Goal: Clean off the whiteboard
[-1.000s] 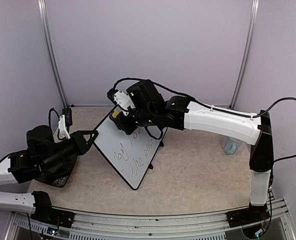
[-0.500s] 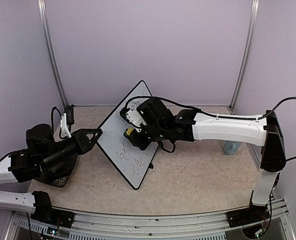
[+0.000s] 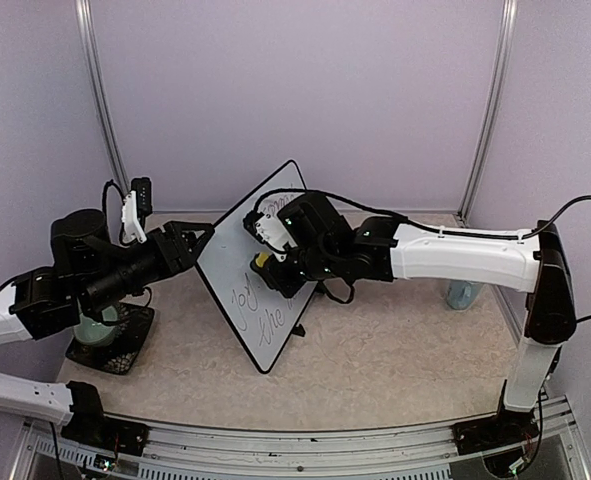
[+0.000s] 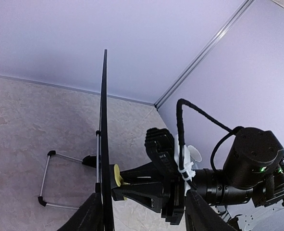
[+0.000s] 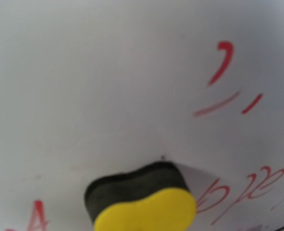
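Lilac walls enclose a beige desk (image 3: 395, 340). At its centre the right hand (image 3: 263, 262) pinches a yellow eraser (image 5: 142, 202), black pad against the tilted whiteboard (image 3: 275, 188), which carries writing lower down. The left hand (image 3: 200, 237) is spread, its fingers either side of the whiteboard's left edge.

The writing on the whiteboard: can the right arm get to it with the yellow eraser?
Probably yes. The right tool holds the yellow eraser against the whiteboard, the writing lies right beside it, and nothing stands between them.
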